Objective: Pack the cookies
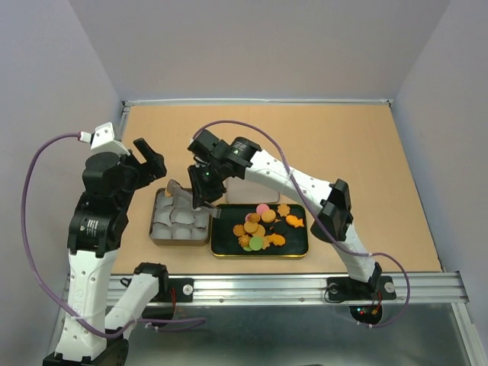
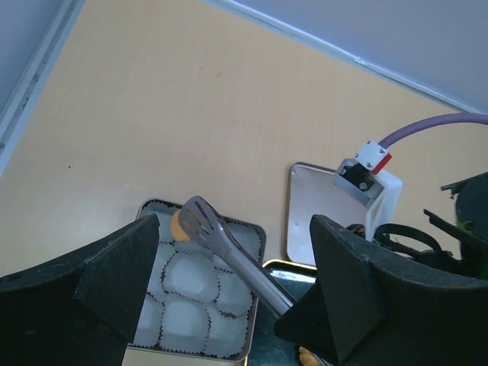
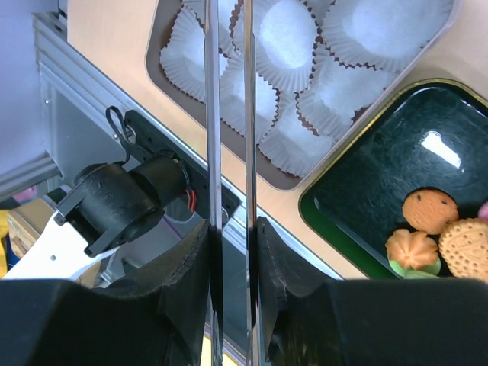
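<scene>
1. One orange cookie [image 2: 178, 223] sits pinched in the tongs' [image 2: 229, 255] tip, out ahead of the right gripper [image 3: 229, 244], over the tin's [image 2: 254, 320] far-left cup; the rest of the cookies [image 1: 263, 227] lie on the tray [image 1: 225, 240] beside it
2. Left wrist view shows that cookie; right wrist view cuts off the tip
3. Right gripper is squeezed nearly closed on the tongs' handles; left gripper [image 1: 152, 164] gapes wide, holding nothing, above the tin

Cookies [image 1: 261, 227] lie flat in a loose, overlapping heap mid-tray [image 1: 223, 241]. They are orange and tan, with pink at 12 o'clock, green at 6 and an orange fish [image 1: 295, 222] at 3. One orange round [image 2: 177, 225] sits at the tip of the tongs [image 2: 229, 255], over the tin [image 1: 155, 236] at its 11 o'clock corner.
</scene>
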